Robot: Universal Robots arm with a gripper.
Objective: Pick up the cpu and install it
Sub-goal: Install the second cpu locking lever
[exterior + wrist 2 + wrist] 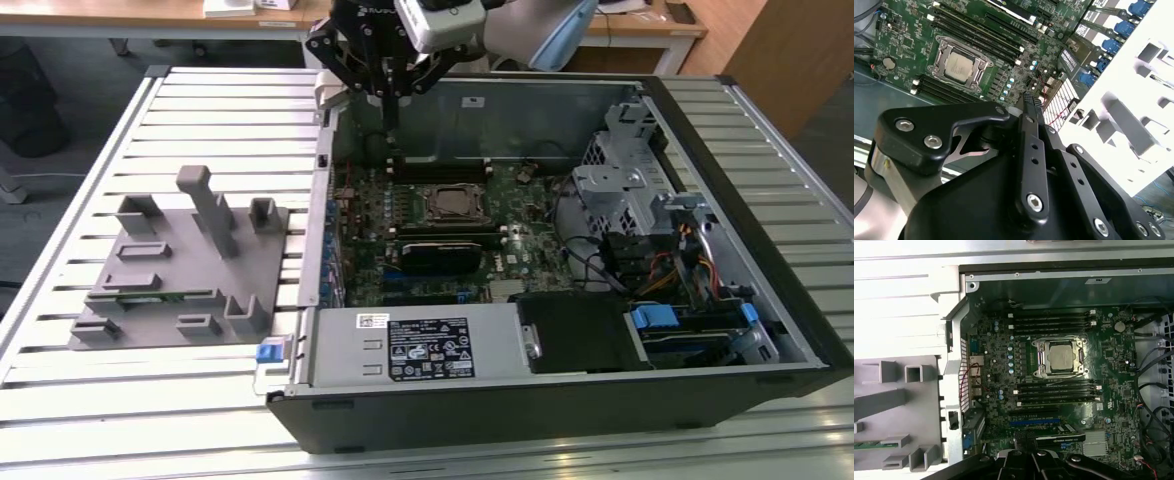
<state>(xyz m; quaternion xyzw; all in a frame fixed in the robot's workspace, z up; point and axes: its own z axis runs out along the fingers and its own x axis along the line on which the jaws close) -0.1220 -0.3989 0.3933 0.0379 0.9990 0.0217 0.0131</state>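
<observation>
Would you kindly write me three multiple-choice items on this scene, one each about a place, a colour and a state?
1. Where is the cpu?
A) in the socket on the motherboard
B) on the table slats
C) on the power supply

2. What colour is the fixture beside the case?
A) red
B) gray
C) yellow

3. The case is:
A) closed
B) standing upright
C) lying open

Answers: 1 A, its silver top sits framed by the socket; 2 B, it is plain gray; 3 C, its inside shows from above.
</observation>
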